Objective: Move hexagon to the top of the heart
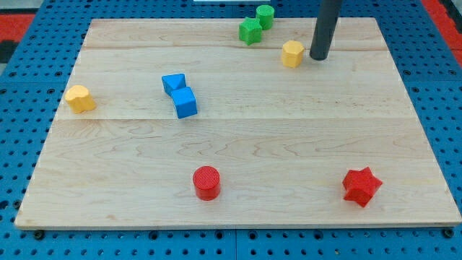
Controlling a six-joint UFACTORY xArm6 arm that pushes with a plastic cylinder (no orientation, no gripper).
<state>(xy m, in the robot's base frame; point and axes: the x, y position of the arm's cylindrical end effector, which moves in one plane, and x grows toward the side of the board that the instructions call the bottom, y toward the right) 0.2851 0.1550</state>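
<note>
The yellow hexagon (292, 53) lies near the view's top, right of centre. My tip (318, 57) is on the board just right of the hexagon, with a thin gap between them. The yellow heart (79, 97) lies far off at the view's left edge of the board, lower than the hexagon. The rod rises out of the view's top.
A green star-like block (250, 30) and a green cylinder (265, 15) sit just left of the hexagon at the top. Two blue blocks (180, 94) lie touching, left of centre. A red cylinder (206, 182) and a red star (361, 186) lie near the bottom.
</note>
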